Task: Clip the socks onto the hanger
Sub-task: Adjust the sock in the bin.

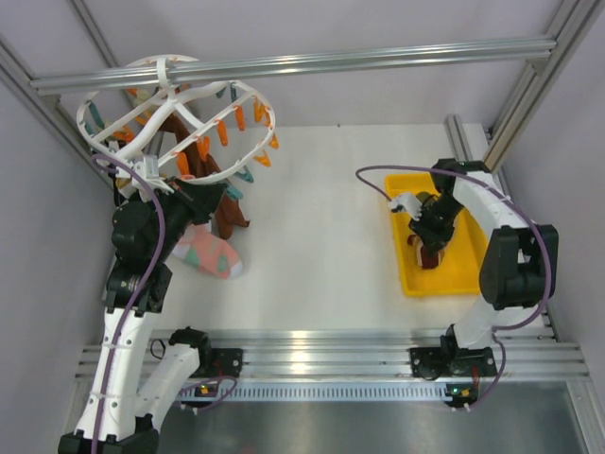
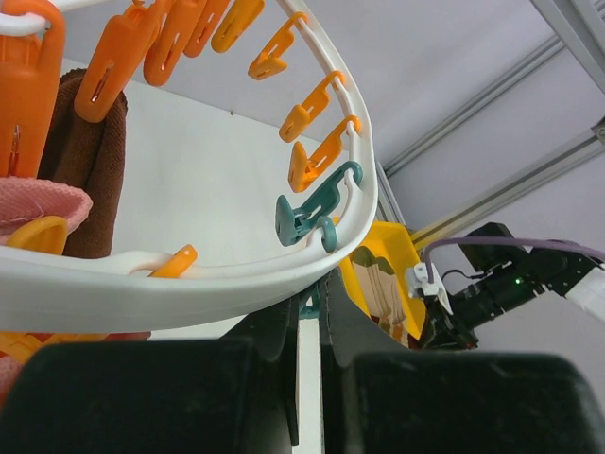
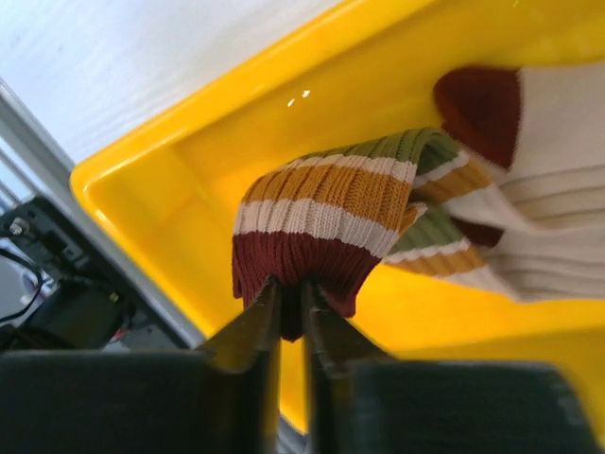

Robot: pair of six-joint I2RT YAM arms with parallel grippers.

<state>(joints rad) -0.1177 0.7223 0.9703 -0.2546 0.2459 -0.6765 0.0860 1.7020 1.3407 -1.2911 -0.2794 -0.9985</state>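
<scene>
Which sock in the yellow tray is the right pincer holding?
The striped sock, banded maroon, white, mustard and green, pinched at its maroon end; the cream ribbed part of it isn't gripped.

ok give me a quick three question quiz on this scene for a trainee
1. True or false: the right gripper is shut on a striped sock inside the yellow tray.
2. Which colour is the end it pinches? A pink, B maroon, C teal.
3. Fill in: most clips on the hanger are ___.
Key: 1 true; 2 B; 3 orange.
</scene>
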